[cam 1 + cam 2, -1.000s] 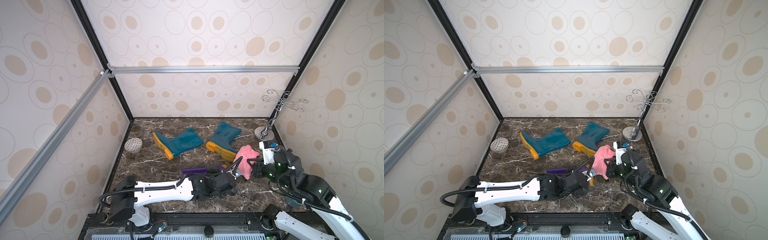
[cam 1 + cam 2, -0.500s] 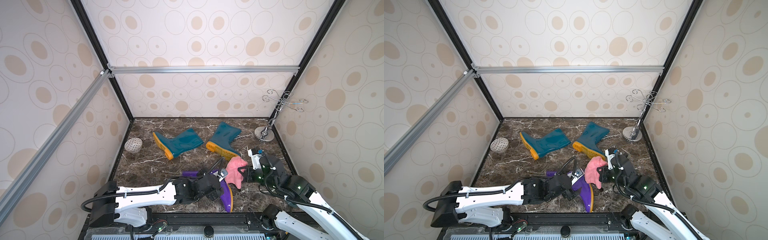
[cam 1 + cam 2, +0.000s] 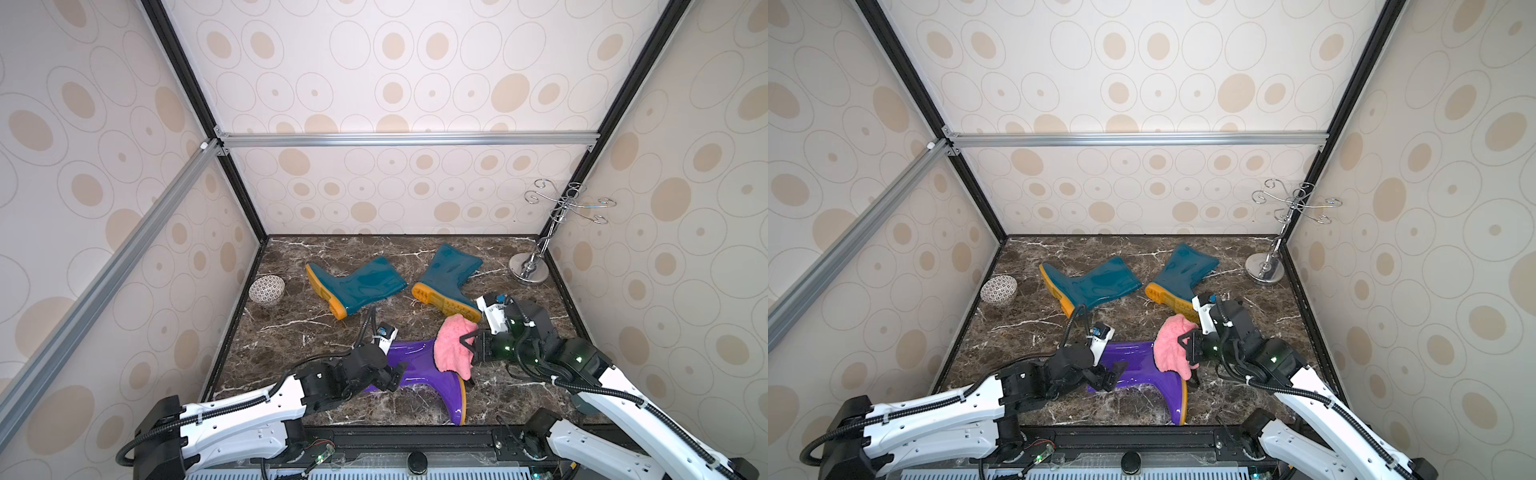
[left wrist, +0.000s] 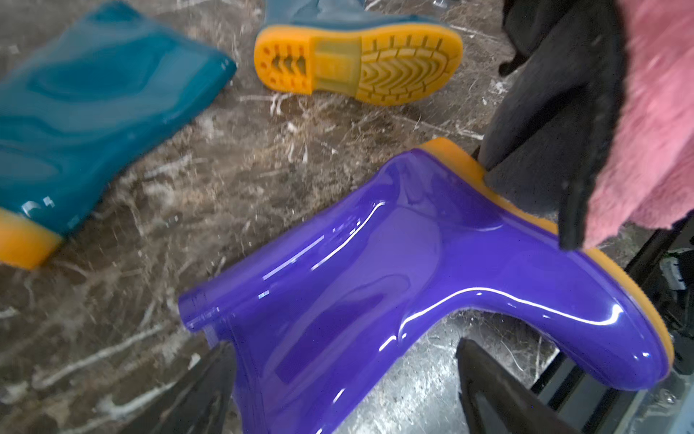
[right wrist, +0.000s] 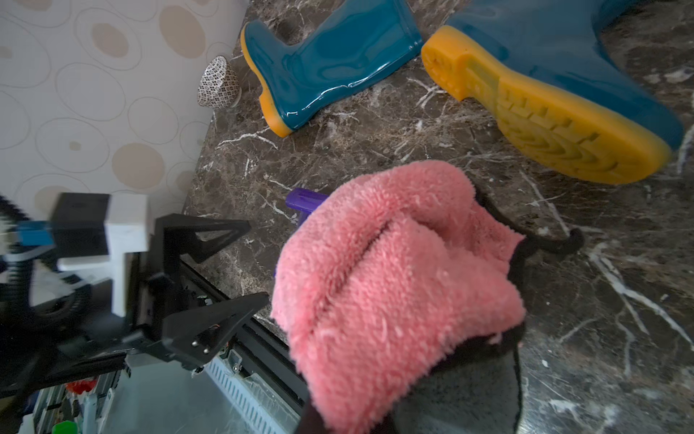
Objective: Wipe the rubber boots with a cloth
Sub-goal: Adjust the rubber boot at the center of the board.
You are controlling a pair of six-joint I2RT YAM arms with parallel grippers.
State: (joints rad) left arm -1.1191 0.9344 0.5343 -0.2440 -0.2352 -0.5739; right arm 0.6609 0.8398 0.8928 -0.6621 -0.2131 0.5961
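Fluffy pink terry towel (image 3: 446, 349), clamped in right gripper (image 3: 467, 349), hides heel of glossy purple rubber boot (image 3: 415, 370); left gripper (image 3: 397, 377) gapes astride shaft. Behind: dark teal rubber boot (image 3: 359, 284), its twin (image 3: 451, 270), patterned bowl (image 3: 267, 291).

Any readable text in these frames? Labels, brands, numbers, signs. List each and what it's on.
No readable text in any view.
patterned bowl: fine pattern only, no writing.
pink cloth: no tag visible.
purple boot: darker rectangular patch on the shaft, no letters legible.
teal boot nearer the bowl: plain gloss.
teal boot nearer the cloth: sole shows tread only.
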